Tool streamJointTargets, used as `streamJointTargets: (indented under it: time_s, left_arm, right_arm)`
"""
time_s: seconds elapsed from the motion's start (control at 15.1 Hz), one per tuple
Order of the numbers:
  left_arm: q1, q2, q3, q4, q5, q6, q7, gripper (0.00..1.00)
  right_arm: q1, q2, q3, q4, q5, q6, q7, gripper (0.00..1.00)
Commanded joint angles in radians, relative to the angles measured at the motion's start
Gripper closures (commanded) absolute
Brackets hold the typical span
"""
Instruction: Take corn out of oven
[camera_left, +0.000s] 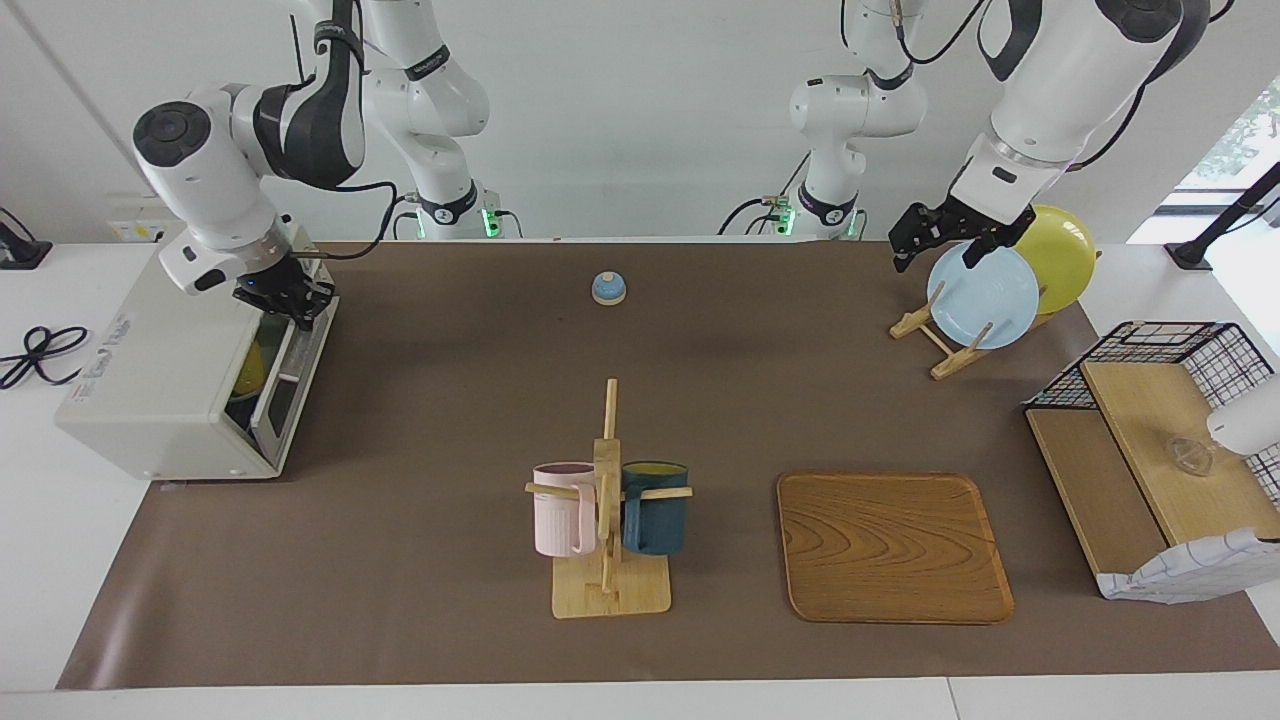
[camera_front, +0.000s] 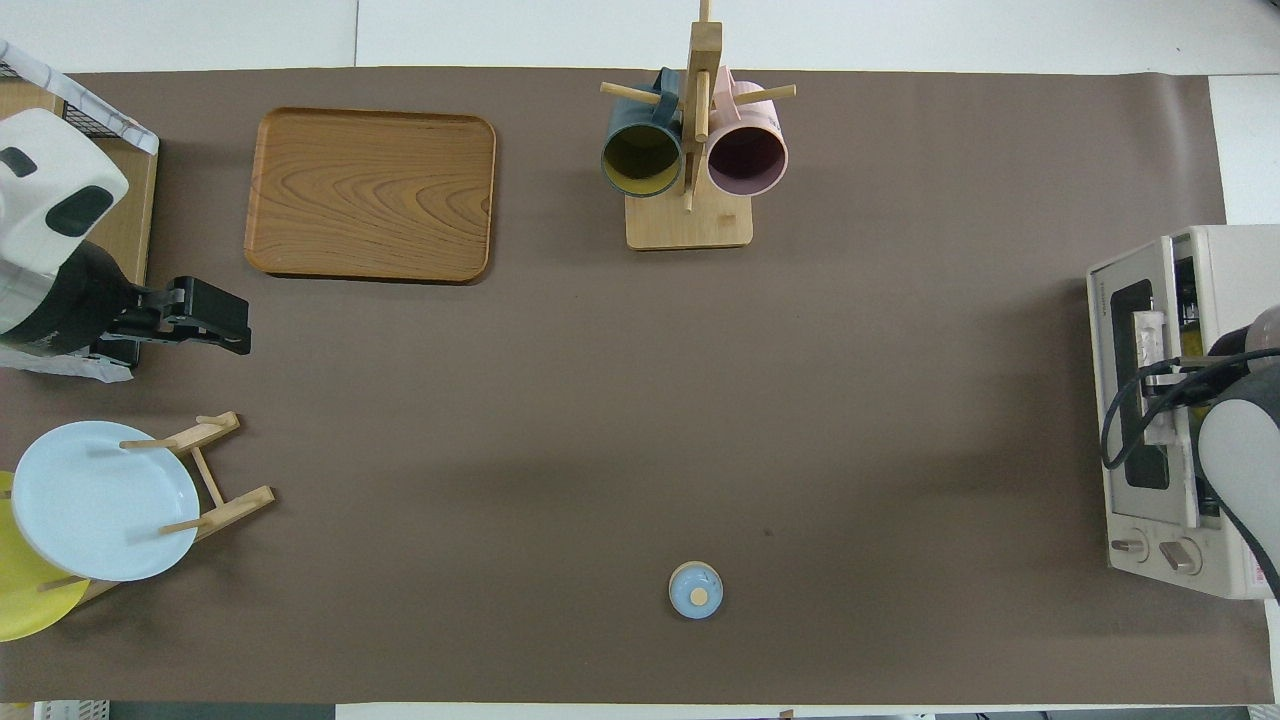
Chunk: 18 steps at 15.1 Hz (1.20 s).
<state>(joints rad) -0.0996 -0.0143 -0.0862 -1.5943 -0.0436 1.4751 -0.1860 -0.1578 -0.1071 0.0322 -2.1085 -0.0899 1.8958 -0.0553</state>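
- the oven (camera_left: 170, 385) stands at the right arm's end of the table; its door (camera_left: 290, 375) is partly lowered, not fully dropped.
- the right gripper (camera_left: 288, 297) is pinched on the door's handle (camera_front: 1150, 375); the left gripper (camera_left: 925, 235) hangs spread over the plate rack (camera_left: 945, 345), waiting.
- the corn (camera_left: 248, 372) is inside the oven, not yet taken out.
- only a yellow sliver shows through the gap; its long axis probably runs along the door's width.
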Motion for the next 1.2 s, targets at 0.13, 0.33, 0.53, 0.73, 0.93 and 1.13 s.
streamJointTargets:
  time_s: [0.13, 0.33, 0.53, 0.73, 0.93, 1.13]
  left_arm:
    - [0.009, -0.001, -0.007, 0.01, 0.016, -0.019, 0.002, 0.0]
    - [0.009, -0.001, -0.007, 0.01, 0.016, -0.021, 0.002, 0.0]
    - [0.009, -0.001, -0.007, 0.01, 0.016, -0.021, 0.0, 0.0]
    - [0.011, -0.001, -0.007, 0.01, 0.016, -0.019, 0.002, 0.0]
    - [0.011, -0.001, -0.007, 0.01, 0.016, -0.019, 0.002, 0.0]
    - [0.008, -0.001, -0.007, 0.01, 0.016, -0.018, 0.0, 0.0]
  right_arm:
    - [0.029, 0.139, -0.002, -0.067, -0.004, 0.248, -0.017, 1.0]
    - [0.067, 0.158, -0.002, -0.12, -0.004, 0.357, -0.011, 1.0]
    - [0.083, 0.204, 0.0, -0.174, -0.004, 0.479, 0.035, 1.0]
    - [0.116, 0.211, 0.0, -0.171, -0.004, 0.48, 0.086, 1.0]
    - [0.136, 0.211, 0.002, -0.171, -0.002, 0.479, 0.098, 1.0]
    - [0.213, 0.213, 0.002, -0.157, 0.132, 0.473, 0.121, 1.0]
